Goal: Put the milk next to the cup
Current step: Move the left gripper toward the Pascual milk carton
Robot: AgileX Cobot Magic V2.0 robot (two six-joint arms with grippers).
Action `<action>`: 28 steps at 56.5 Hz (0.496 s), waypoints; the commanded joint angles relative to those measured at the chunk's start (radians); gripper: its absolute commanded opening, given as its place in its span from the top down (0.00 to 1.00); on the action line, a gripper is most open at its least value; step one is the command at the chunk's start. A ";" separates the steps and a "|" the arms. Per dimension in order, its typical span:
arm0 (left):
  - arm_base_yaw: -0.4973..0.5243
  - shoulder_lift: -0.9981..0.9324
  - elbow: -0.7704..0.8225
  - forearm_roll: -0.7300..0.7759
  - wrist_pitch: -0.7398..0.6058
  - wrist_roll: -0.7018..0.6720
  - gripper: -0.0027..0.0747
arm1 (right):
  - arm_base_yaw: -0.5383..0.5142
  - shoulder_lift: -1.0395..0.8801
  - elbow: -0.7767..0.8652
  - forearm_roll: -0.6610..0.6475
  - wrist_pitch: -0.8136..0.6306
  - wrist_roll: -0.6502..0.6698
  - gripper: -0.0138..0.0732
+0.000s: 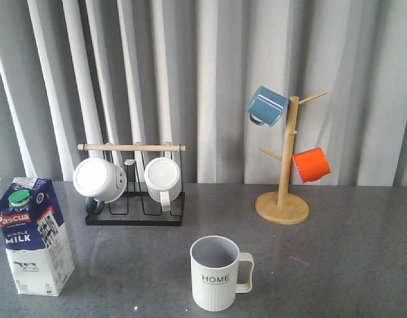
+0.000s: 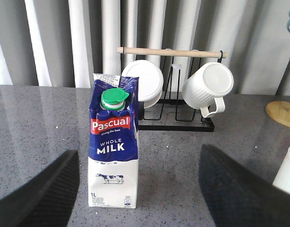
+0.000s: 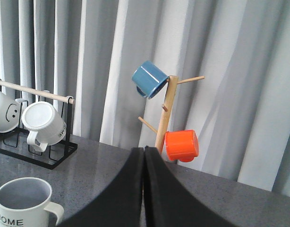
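The milk [image 1: 35, 236] stands upright at the table's front left, a white-and-blue carton with a green cap; it is seen too as the milk [image 2: 113, 146]. The cup [image 1: 215, 272], cream with "HOME" lettering and its handle to the right, stands at the front centre, also visible as the cup [image 3: 23, 204]. My left gripper [image 2: 138, 189] is open, its dark fingers [image 2: 38, 194] wide apart, the carton a little way ahead between them and untouched. My right gripper [image 3: 144, 156] is shut with nothing in it, right of the cup. Neither gripper appears in the front view.
A black wire rack [image 1: 134, 199] with a wooden bar holds two white mugs [image 1: 99, 180] behind the milk. A wooden mug tree [image 1: 283, 199] at the back right carries a blue mug [image 1: 267, 106] and an orange mug [image 1: 311, 165]. Grey curtains hang behind.
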 commanded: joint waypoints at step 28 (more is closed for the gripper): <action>-0.009 0.005 -0.036 0.000 -0.074 0.002 0.32 | -0.008 -0.002 -0.026 -0.004 -0.068 -0.001 0.85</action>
